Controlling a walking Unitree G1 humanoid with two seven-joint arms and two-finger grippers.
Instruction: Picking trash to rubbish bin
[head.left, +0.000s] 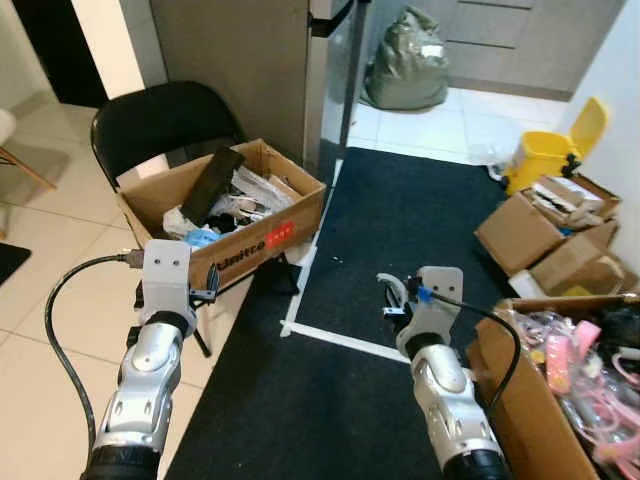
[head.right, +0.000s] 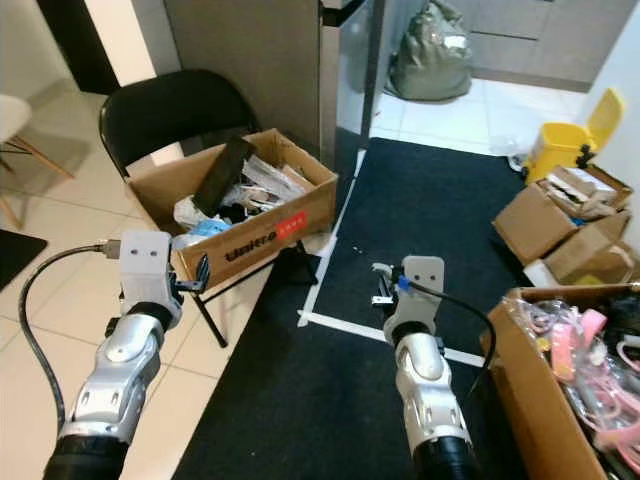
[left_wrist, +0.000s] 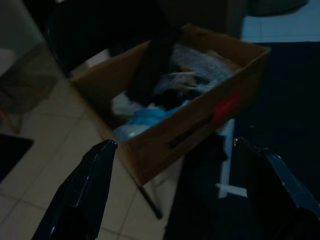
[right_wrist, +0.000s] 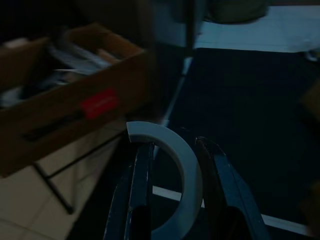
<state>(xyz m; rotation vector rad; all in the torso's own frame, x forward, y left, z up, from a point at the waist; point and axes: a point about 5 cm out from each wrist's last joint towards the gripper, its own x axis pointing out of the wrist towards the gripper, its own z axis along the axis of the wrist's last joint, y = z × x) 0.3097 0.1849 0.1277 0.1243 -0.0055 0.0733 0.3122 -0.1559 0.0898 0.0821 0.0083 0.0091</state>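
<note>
My right gripper (right_wrist: 175, 147) is shut on a white C-shaped piece, open on one side (right_wrist: 187, 170), held between its two black fingers over the dark mat. From the head camera the piece (head.left: 391, 287) shows at the tip of the right arm, low over the mat. My left gripper (left_wrist: 173, 145) stands open and empty, facing a cardboard box (head.left: 262, 238) packed with trash that rests on a black folding chair (head.left: 160, 125). A yellow bin (head.left: 548, 150) with its lid up stands far right, well beyond both grippers.
A dark mat (head.left: 400, 230) covers the floor ahead, with a white tape line (head.left: 345, 342) across it. An open box of pink items (head.left: 575, 365) is close at my right. More cardboard boxes (head.left: 545, 235) lie beyond it. A tall grey cabinet (head.left: 250, 70) and a full rubbish bag (head.left: 408, 60) stand farther back.
</note>
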